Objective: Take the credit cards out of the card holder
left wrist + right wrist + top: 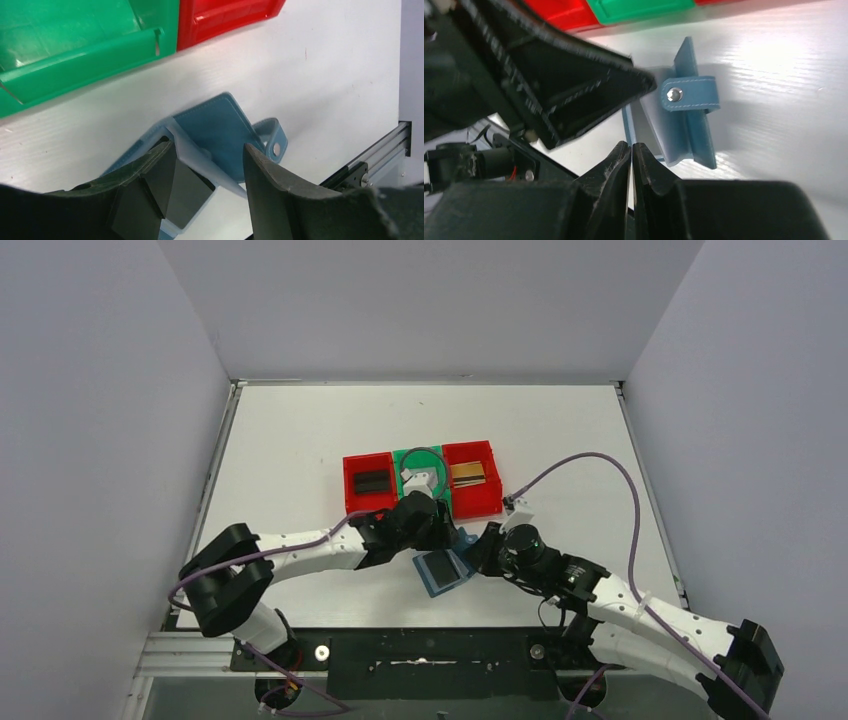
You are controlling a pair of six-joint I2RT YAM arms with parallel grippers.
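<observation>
1. Nearest the arm bases, the card holder (443,570) lies opened up on the white table (290,440), just in front of the row of bins. One leaf is flat and the other stands up at an angle.
2. A dark rectangle (440,568) shows on the inner face. Can't tell if that's a card or just the pocket.
3. The right gripper (632,146) comes in from the right side of the holder. Its fingers are pinched nearly together with only a thin slit left. The raised leaf is beyond the fingertips and off to the side, not in that slit, so it isn't clamped on the leaf.
4. The snap tab (689,93) sticks out loose, just past those fingertips.
5. The left gripper (209,150) is over the holder from the bin side. Its fingers are spread about halfway, one on each side of the raised leaf, and it isn't gripping anything.
6. Behind all that are three bins side by side. The left red bin (351,502) has a black card (371,481) lying in it.
7. The green bin (432,454) in the middle holds something pale that I can't make out.
8. The right red bin (487,502) has a gold-brown card (468,473) in it.
</observation>
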